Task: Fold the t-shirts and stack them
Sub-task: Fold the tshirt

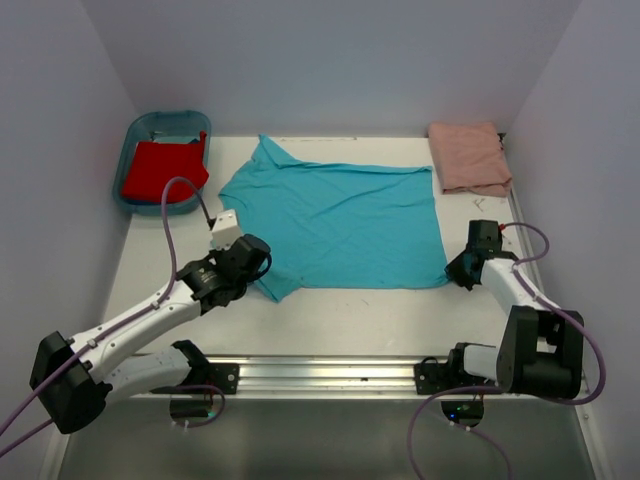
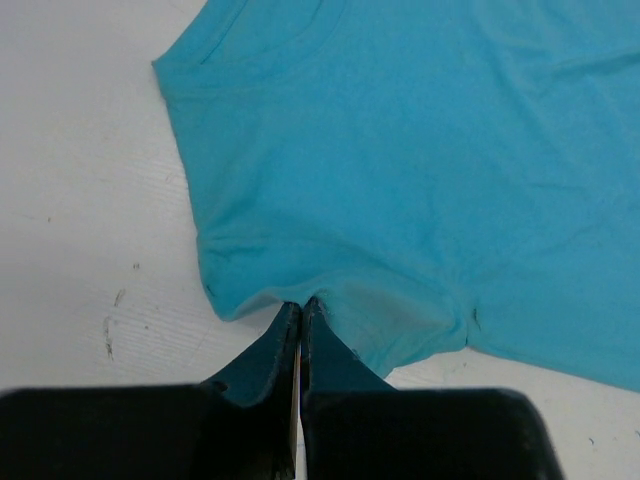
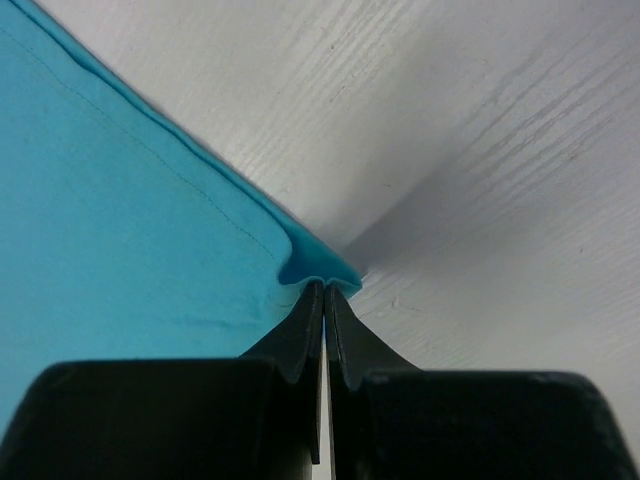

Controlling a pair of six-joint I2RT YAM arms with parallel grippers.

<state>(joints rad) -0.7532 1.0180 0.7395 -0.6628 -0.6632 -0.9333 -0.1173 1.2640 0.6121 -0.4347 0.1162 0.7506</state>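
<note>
On the table (image 1: 330, 320) the turquoise shirt (image 1: 340, 225) lies spread flat at the middle, its neck toward the left. At its near-left sleeve, the left gripper (image 2: 302, 305) is clenched on the cloth's edge. The right gripper (image 3: 325, 290) is clenched on the near-right hem corner, which bunches at its tips. Folded, the pink shirt (image 1: 468, 157) sits at the far right corner. The red shirt (image 1: 160, 170) lies in the tub (image 1: 135, 135) at far left.
</note>
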